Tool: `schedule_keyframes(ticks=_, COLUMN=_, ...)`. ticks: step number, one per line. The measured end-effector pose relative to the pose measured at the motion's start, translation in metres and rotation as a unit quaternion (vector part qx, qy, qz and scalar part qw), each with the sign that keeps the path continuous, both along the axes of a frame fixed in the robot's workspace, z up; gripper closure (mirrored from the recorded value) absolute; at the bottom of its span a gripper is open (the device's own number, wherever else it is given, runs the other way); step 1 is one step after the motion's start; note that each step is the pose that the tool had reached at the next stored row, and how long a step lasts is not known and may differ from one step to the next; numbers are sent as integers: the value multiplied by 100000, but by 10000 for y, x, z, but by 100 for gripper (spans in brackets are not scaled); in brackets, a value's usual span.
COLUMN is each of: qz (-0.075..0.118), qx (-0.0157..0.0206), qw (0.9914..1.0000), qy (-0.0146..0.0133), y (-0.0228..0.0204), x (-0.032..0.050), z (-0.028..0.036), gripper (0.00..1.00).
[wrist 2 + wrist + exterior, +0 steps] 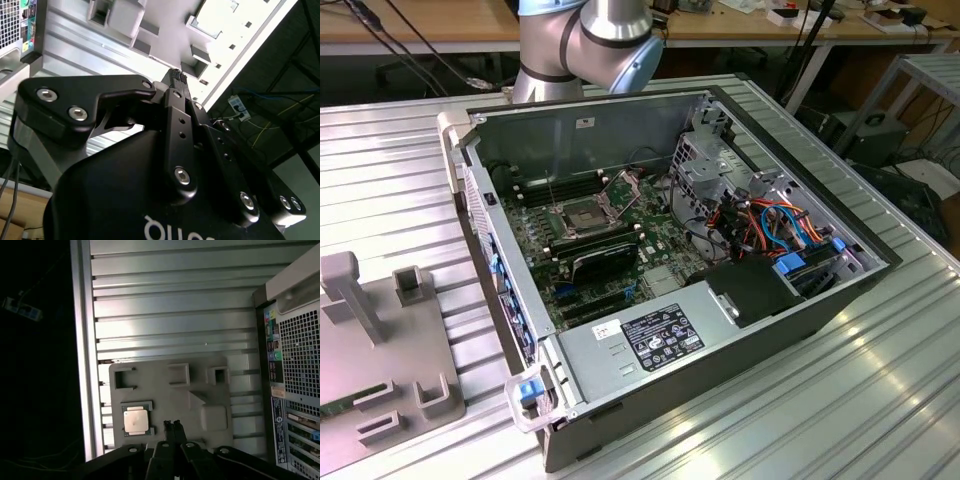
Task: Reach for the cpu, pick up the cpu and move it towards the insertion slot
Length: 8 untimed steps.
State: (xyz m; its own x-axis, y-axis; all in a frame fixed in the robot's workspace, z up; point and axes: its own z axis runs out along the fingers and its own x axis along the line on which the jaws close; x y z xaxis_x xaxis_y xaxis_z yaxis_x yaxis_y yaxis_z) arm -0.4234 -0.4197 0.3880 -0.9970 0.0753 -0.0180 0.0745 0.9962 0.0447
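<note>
In the exterior view, a grey fixture plate (415, 330) with raised blocks lies on the ribbed metal bench (380, 180) at the exterior view's left. Just beside it stands an open computer case (580, 125), its board facing up. On the board's far part sits the insertion slot (577, 216), a square socket with a shiny metal frame and a dark centre, its thin bracket (620, 186) tilted up from one edge. Next to the socket lies a glossy black card (605, 262), and in front of that a grey power supply (640, 340). Further to the exterior view's right, red, orange and blue cables (775, 225) fill the case's drive bay. The arm (590, 40) rises behind the case's rear wall.

In the first wrist view, the cpu (136, 420), a pale silvery square, lies flat in a framed recess of the same grey plate (165, 390), beside the perforated back of the case (295, 365). The gripper (173, 426) is near the cpu but apart from it, touching nothing, its black fingers pressed together with nothing between them. In the second wrist view the gripper (177, 78) likewise shows its fingertips meeting, pointed toward the plate (165, 35).
</note>
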Motion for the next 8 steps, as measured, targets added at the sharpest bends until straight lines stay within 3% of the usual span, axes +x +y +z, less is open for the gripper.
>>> schedule_keyframes(ticks=8, qz=-4, qx=8, qw=100000, qy=299, y=0, x=-313, z=-5, gripper=89)
